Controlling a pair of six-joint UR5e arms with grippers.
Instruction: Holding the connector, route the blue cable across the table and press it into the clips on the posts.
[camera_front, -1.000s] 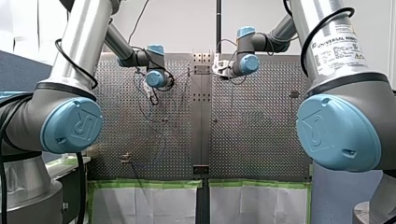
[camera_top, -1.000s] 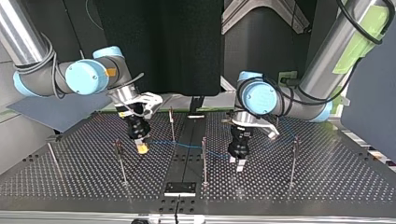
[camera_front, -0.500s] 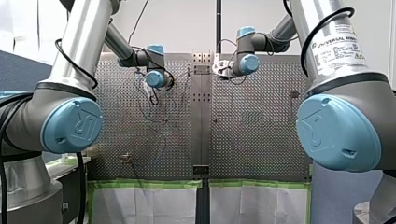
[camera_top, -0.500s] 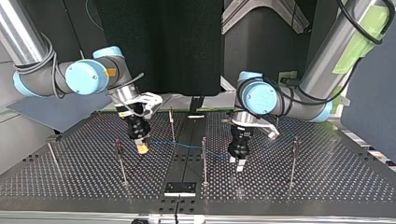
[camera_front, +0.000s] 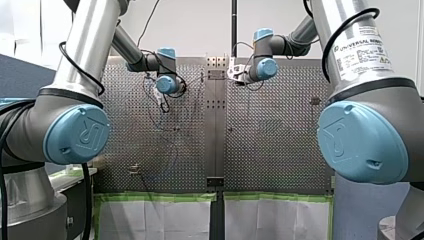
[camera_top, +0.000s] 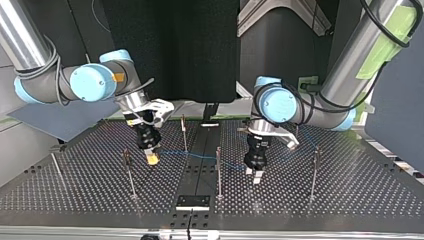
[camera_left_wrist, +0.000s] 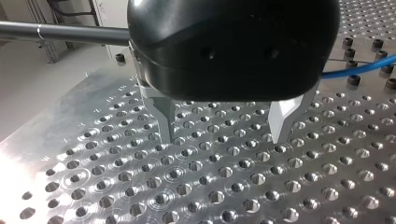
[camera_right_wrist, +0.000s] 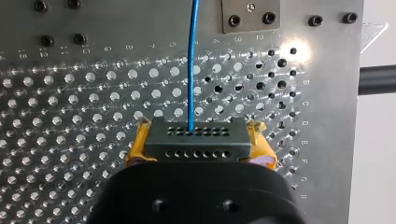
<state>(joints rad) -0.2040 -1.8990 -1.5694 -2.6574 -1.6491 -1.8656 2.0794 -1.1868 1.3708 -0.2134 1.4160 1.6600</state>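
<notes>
Two arms work over one perforated table (camera_top: 350, 200), each with one two-fingered claw. In the top view, five thin upright posts (camera_top: 218, 167) can be counted for sure: one far left, one near left, one far by the middle, one near by the middle and one near right. There is one blue cable (camera_right_wrist: 192, 60) and one connector (camera_right_wrist: 196, 142), a dark block with two rows of small holes. My right gripper (camera_top: 152, 159), at the top view's left, has its two yellow pads (camera_right_wrist: 261, 144) closed against the connector's two ends. The cable leaves the connector's far face and runs rightward low over the table, past the two middle posts, to my left gripper (camera_left_wrist: 224, 123). That claw's two metal fingers (camera_left_wrist: 166, 116) stand wide apart just above the table with nothing between them, and the cable passes beside it. Whether the cable sits in any clip cannot be told. In the front view, a white label (camera_front: 357, 52) on my right arm reads "UNIVERSAL ROBOTS"; its smaller print is illegible. The right wrist view shows numbers and letters engraved along the table's edges, too faint to read surely.
</notes>
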